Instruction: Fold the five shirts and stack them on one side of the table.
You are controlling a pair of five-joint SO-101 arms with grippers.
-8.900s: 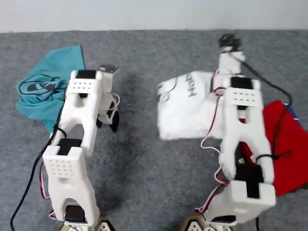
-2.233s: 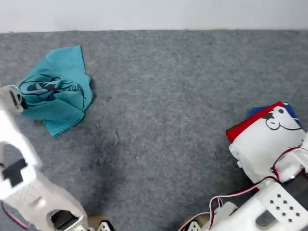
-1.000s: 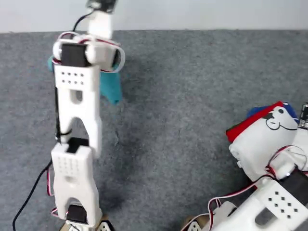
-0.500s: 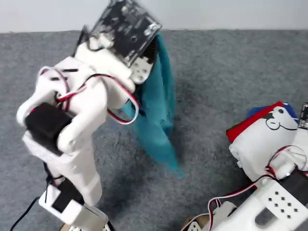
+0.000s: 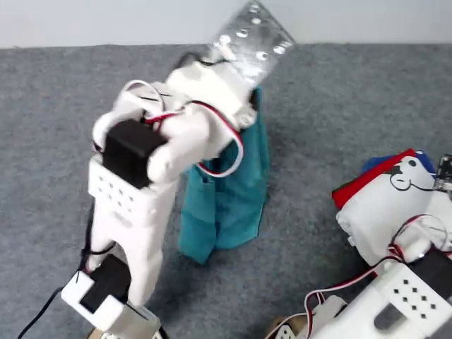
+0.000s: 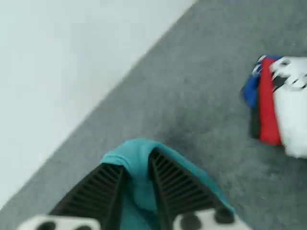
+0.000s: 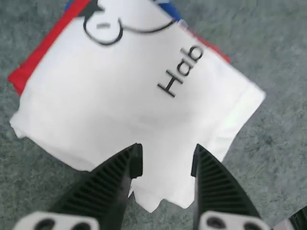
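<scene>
The left gripper [image 6: 138, 165] has its fingers [image 6: 177, 182] clamped on the teal shirt [image 5: 226, 191], which hangs mid-worktop [image 5: 318, 106] with its hem perhaps touching, while the right gripper [image 7: 165, 153], fingers apart and holding nothing, hovers over the white shirt [image 7: 120, 86] topping the stack [image 5: 347, 192] at the right edge.

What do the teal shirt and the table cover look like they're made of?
The teal shirt looks like thin, matte knit cloth, likely cotton jersey: it hangs limp in soft folds from the left gripper. The table cover looks like gray felt or low-pile carpet: its surface is fuzzy, flecked and without shine. The exact fibre of either can't be told.
</scene>
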